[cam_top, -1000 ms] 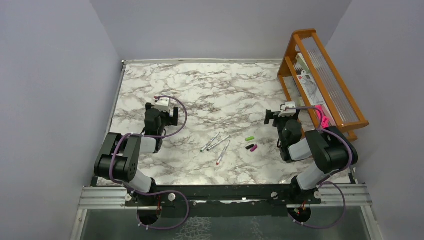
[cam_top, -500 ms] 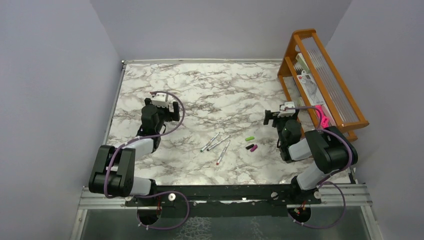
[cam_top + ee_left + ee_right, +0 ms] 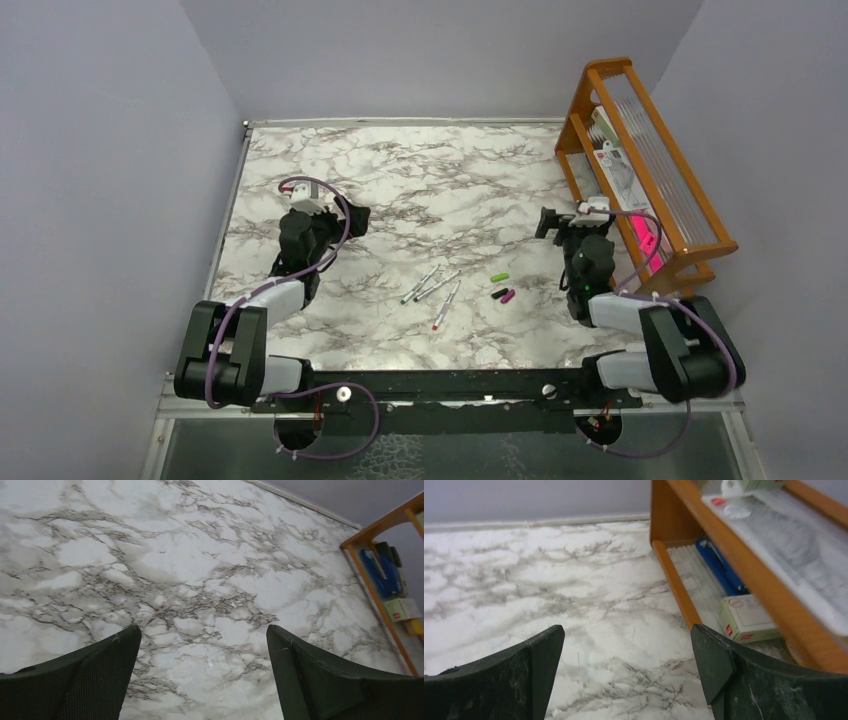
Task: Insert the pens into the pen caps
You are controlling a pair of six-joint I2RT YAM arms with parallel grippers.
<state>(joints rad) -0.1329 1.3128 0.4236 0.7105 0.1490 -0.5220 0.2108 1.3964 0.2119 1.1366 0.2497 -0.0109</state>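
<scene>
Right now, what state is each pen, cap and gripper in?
pens: three, uncapped, lying loose on the table
pen caps: green, black, magenta, all off the pens, lying beside them
left gripper: open, empty
right gripper: open, empty

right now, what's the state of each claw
Left claw: open, holding nothing.
Right claw: open, holding nothing.
</scene>
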